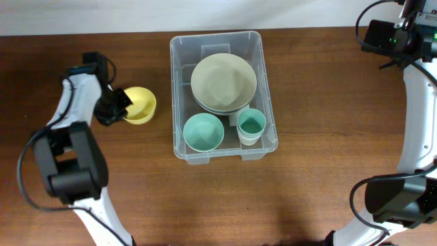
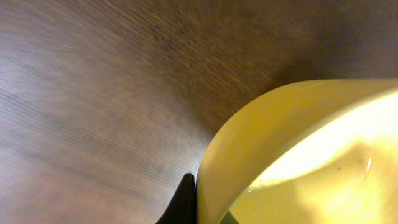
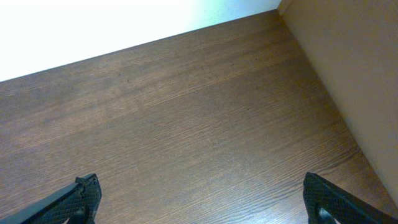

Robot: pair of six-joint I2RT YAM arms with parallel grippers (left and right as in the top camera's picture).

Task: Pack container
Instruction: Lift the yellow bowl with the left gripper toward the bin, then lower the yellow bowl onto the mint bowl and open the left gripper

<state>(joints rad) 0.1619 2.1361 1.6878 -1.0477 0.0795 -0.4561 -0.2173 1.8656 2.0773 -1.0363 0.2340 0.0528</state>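
The container (image 1: 179,82), a large clear plastic bin, stands at the table's middle. It holds a stack of pale plates (image 1: 223,83), a teal bowl (image 1: 203,132) and a teal cup (image 1: 251,126). A yellow bowl (image 1: 140,104) is held by my left gripper over the table just left of the bin. My left gripper (image 1: 117,106) is at the bowl's left rim. In the left wrist view a black finger (image 2: 186,200) presses the yellow bowl's (image 2: 298,155) outer wall, with the other finger inside the rim. My right gripper (image 3: 199,202) is open and empty over bare wood at the far right.
The wooden table (image 1: 321,171) ends at a white strip along the back. In the right wrist view a tan wall (image 3: 360,74) stands to the right. The right arm (image 1: 416,102) runs along the table's right edge.
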